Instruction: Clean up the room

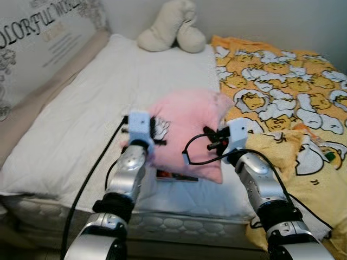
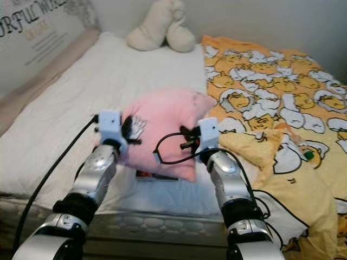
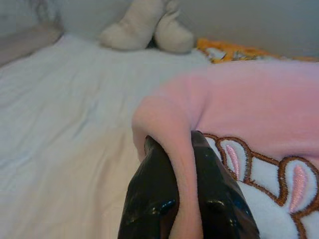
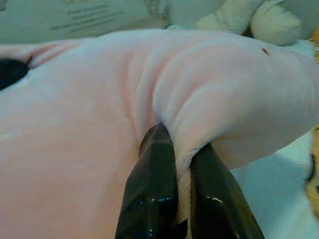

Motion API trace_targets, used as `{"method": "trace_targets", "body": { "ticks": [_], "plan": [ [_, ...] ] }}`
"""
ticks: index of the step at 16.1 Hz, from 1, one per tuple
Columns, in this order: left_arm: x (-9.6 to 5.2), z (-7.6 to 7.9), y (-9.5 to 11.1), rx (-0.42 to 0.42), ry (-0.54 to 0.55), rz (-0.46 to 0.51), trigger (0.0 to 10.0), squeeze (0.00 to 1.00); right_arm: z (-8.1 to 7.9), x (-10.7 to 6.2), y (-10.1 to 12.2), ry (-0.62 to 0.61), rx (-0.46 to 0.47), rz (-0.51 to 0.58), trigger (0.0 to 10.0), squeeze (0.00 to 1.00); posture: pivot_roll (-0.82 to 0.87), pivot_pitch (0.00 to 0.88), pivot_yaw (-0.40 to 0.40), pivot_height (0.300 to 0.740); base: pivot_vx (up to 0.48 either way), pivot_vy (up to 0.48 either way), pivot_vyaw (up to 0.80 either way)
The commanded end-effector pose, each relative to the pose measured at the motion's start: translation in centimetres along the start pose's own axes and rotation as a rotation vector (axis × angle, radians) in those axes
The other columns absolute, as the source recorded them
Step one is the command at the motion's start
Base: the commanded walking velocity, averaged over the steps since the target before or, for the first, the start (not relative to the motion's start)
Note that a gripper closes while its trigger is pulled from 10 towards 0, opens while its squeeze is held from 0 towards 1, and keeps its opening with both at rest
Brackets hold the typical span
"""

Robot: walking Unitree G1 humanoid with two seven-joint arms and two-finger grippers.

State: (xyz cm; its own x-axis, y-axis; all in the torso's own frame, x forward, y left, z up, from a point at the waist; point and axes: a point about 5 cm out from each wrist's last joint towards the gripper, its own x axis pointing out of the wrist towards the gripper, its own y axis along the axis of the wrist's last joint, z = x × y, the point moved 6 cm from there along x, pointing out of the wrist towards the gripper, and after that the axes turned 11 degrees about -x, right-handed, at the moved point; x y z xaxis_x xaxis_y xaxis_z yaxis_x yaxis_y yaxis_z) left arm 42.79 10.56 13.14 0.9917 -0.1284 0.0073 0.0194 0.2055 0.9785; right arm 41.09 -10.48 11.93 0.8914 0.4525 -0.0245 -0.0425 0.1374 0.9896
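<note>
A pink plush pillow (image 1: 187, 130) with a stitched face patch is held up over the near part of the white mattress (image 1: 92, 108). My left gripper (image 1: 157, 132) is shut on the pillow's left edge, and its black fingers (image 3: 154, 199) pinch a fold of pink fabric. At the pillow's right edge my right gripper (image 1: 211, 142) is also shut, with a pink fold (image 4: 184, 164) squeezed between its fingers (image 4: 149, 199). A flat dark object (image 1: 176, 175) lies on the sheet under the pillow.
A cream plush toy (image 1: 171, 27) sits at the head of the bed. A yellow cartoon-print blanket (image 1: 282, 92) covers the right side and hangs over the near edge. A printed headboard panel (image 1: 38, 38) runs along the left.
</note>
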Motion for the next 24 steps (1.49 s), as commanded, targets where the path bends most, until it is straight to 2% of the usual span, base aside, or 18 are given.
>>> {"method": "trace_targets", "body": {
  "ticks": [1, 2, 4, 7, 9, 13, 17, 21, 24],
  "plan": [
    [0.1, -0.7, 0.7, 0.015, 0.017, 0.024, 10.0, 0.00, 0.3, -0.4, 0.5, -0.004, -0.024, 0.031, 10.0, 0.00, 0.09, 0.000, -0.020, 0.740, 0.000, 0.480, 0.48],
    [0.0, -1.4, 1.2, 0.025, 0.043, 0.046, 10.0, 0.00, 0.2, -0.6, 0.1, -0.011, -0.043, 0.029, 10.0, 0.00, 0.10, 0.000, -0.020, 0.740, 0.000, 0.480, 0.48],
    [0.2, -1.4, 2.3, 0.029, 0.044, 0.082, 10.0, 0.00, -0.1, -0.7, -0.1, -0.004, -0.030, 0.031, 10.0, 0.00, 0.10, 0.000, -0.022, 0.740, 0.000, 0.480, 0.48],
    [0.5, -1.1, 2.7, 0.020, 0.033, 0.093, 10.0, 0.00, -0.6, -0.7, -0.2, 0.016, -0.039, 0.034, 10.0, 0.00, 0.10, 0.000, -0.024, 0.740, 0.000, 0.480, 0.48],
    [0.5, -0.3, 2.4, 0.021, 0.014, 0.086, 10.0, 0.00, -0.7, -0.6, 0.0, 0.030, -0.057, 0.038, 10.0, 0.00, 0.10, 0.000, -0.024, 0.740, 0.000, 0.422, 0.47],
    [0.4, 0.0, 1.5, 0.053, 0.020, 0.055, 10.0, 0.00, -0.3, -0.7, -0.1, 0.023, -0.077, 0.029, 10.0, 0.00, 0.10, 0.000, -0.023, 0.740, 0.000, 0.000, 0.46],
    [0.5, 0.6, 1.5, 0.050, -0.003, 0.056, 10.0, 0.00, -0.3, -0.9, -0.9, -0.002, -0.047, 0.006, 10.0, 0.00, 0.09, 0.000, -0.021, 0.740, 0.000, 0.000, 0.21],
    [0.7, 0.2, 1.7, 0.019, 0.024, 0.055, 10.0, 0.00, -0.6, -0.9, -0.9, 0.003, -0.057, 0.009, 10.0, 0.00, 0.08, 0.000, -0.016, 0.740, 0.472, 0.000, 0.59],
    [0.8, 0.5, 2.0, 0.005, 0.018, 0.060, 10.0, 0.00, -0.6, -0.8, -0.8, 0.010, -0.070, 0.009, 10.0, 0.00, 0.08, 0.000, -0.016, 0.740, 0.480, 0.000, 0.52]
  ]
}}
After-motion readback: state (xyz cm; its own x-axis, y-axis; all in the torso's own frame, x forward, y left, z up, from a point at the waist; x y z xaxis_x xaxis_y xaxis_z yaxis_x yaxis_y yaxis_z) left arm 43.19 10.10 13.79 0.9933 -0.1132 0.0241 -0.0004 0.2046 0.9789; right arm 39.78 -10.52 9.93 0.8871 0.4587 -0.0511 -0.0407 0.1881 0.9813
